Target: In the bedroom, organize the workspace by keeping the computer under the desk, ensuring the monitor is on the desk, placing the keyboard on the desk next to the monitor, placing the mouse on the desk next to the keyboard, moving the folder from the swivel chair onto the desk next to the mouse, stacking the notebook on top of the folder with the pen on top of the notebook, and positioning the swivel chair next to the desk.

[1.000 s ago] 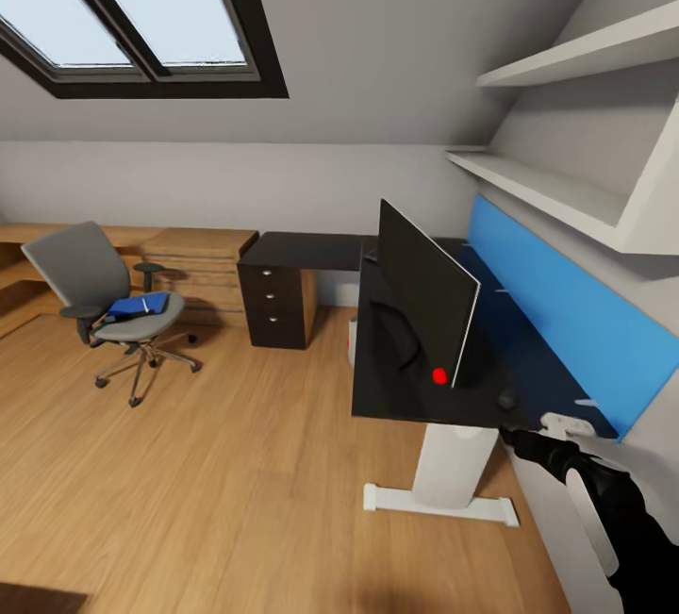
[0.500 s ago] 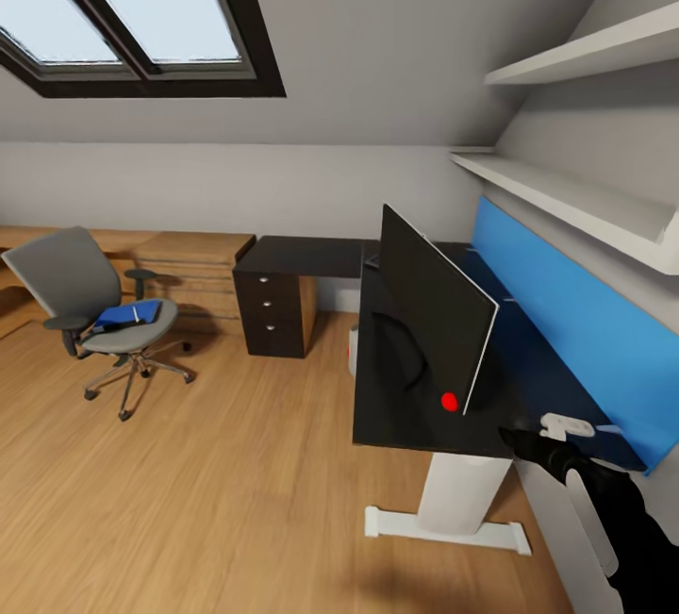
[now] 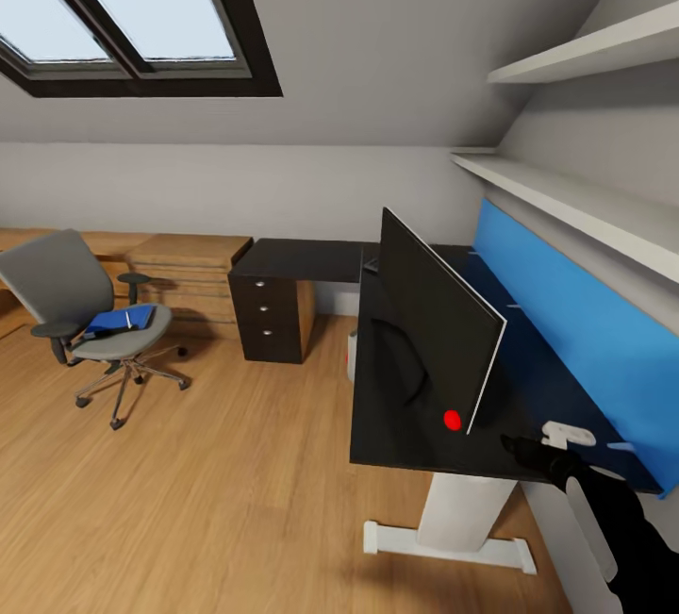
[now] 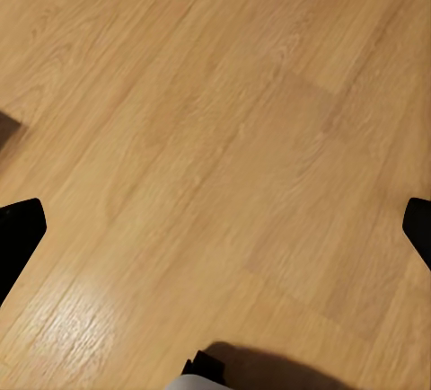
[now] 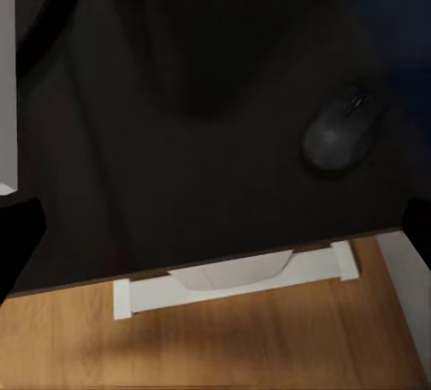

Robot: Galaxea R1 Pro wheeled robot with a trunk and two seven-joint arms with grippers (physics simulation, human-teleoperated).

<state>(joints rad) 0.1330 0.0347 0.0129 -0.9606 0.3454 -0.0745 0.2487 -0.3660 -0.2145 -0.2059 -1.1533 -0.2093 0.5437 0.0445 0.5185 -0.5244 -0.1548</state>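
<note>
Right now your right gripper (image 5: pixel 215 228) hangs over the desk (image 3: pixel 396 425) w/ fingers spread wide, mouse (image 5: pixel 338 134) on the desktop below. Left gripper (image 4: pixel 215 228) also spread, over bare wood floor (image 4: pixel 215 120). Monitor (image 3: pixel 434 317) stands on the desk; swivel chair (image 3: pixel 85 312) well apart, blue folder (image 3: pixel 118 320) on its seat.

Black desk (image 3: pixel 311 258) (blue back panel (image 3: pixel 575 331)), grey swivel chair (image 3: pixel 66 289).
</note>
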